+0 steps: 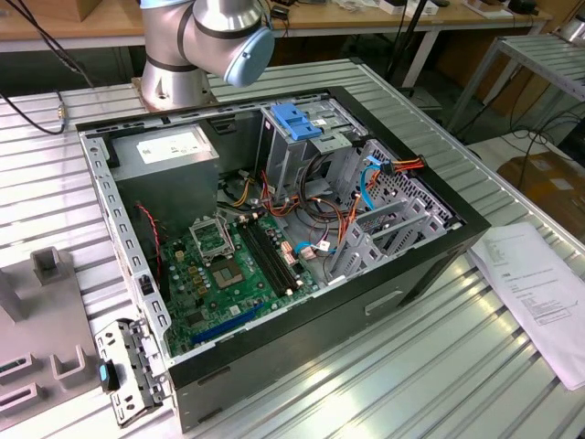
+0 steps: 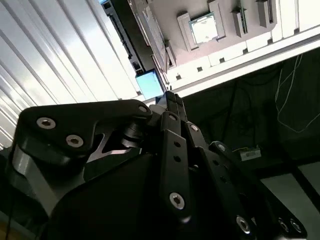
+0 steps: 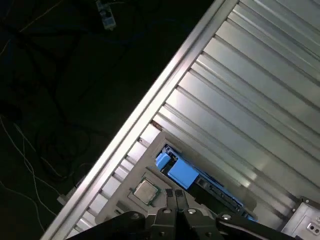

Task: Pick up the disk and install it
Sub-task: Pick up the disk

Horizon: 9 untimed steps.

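The silver-grey rectangular disk with blue plastic rails (image 3: 181,174) shows in both wrist views as a narrow dark strip with a blue end. It sits just beside the pale grey fixture plate (image 3: 125,200), on a long side facing bare table. Its long axis runs along the ribs of the slatted aluminium table (image 3: 260,85), and the blue end points toward the table's edge. The black gripper (image 2: 170,98) hangs above the fixture and disk with its fingers pressed together on nothing. A square silver processor chip (image 2: 204,29) sits in the fixture. Past the table edge, thin cables (image 3: 30,150) trail over a dark floor. A printed paper sheet (image 1: 539,283) lies at the exterior view's right.
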Motion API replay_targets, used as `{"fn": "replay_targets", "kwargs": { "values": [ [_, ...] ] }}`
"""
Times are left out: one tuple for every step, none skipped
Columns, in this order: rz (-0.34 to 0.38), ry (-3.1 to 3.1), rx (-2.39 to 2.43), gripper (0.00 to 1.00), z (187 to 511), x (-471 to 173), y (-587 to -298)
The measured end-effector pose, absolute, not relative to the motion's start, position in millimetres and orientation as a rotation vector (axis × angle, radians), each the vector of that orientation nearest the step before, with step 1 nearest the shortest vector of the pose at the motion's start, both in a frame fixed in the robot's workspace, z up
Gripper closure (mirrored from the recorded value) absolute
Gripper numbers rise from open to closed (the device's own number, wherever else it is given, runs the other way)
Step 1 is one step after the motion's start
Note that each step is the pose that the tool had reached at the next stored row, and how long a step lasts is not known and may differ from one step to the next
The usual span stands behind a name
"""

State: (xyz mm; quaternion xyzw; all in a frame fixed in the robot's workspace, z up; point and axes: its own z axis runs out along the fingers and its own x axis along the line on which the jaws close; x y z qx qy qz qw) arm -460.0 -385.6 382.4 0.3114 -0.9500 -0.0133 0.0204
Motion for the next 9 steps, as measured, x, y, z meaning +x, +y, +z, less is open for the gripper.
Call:
{"fn": "replay_targets", "kwargs": {
  "values": [
    [-0.041,-2.938,0.991,0.89,382.4,-460.0,-385.6],
    [-0.04,-2.934,1.002,0.89,382.4,-460.0,-385.5],
    [-0.04,-2.93,1.013,0.89,382.4,-460.0,-385.6],
    [-0.04,-2.926,1.024,0.89,382.5,-460.0,-385.6],
    [-0.04,-2.922,1.036,0.89,382.4,-460.0,-385.5],
    [-0.039,-2.918,1.047,0.89,382.4,-460.0,-385.6],
    [-0.039,-2.914,1.058,0.89,382.4,-460.0,-385.6],
    [-0.039,-2.909,1.073,0.89,382.4,-460.0,-385.6],
    [-0.039,-2.907,1.076,0.89,382.4,-460.0,-385.6]
  ]
}}
